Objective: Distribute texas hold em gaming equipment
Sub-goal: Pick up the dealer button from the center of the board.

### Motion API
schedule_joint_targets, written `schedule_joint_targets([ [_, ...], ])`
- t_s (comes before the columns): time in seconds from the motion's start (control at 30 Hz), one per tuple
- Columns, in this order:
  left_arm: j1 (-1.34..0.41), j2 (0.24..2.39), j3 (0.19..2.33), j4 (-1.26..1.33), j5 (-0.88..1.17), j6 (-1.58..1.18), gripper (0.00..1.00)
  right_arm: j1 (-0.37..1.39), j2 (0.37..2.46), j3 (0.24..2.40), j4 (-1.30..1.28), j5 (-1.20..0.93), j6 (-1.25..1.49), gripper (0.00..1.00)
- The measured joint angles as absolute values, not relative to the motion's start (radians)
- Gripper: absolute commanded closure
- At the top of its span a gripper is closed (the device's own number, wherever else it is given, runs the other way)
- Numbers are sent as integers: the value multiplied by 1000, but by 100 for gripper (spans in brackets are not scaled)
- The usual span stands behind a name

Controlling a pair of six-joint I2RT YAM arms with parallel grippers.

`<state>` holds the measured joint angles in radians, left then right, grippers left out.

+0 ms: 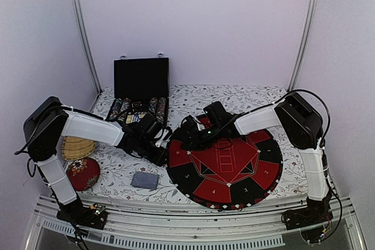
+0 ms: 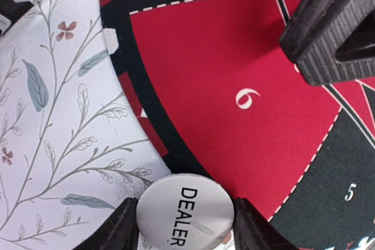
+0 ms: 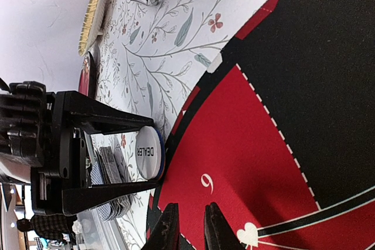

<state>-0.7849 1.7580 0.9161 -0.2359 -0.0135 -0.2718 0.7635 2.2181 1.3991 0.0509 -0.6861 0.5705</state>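
I'm clamping my left pincer [image 2: 185,229] on the white DEALER button [image 2: 184,212], bottom centre of frame, at the rim of the mat [image 2: 222,51] by segment 6. My right pincer [image 3: 191,226] is idling nearly clenched and empty. The next move is probably calling for a clean lift onto a seat.

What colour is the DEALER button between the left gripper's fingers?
White button, black lettering; shows best in the left wrist view.
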Motion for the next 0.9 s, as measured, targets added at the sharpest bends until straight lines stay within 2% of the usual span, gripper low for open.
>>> schedule_joint_targets([
  [0.37,-785,1721,904,-274,-24,-269,51,764,2218,1399,51,-686,571,82],
  [0.9,-786,1690,875,-263,-9,-255,48,764,2218,1399,51,-691,571,82],
])
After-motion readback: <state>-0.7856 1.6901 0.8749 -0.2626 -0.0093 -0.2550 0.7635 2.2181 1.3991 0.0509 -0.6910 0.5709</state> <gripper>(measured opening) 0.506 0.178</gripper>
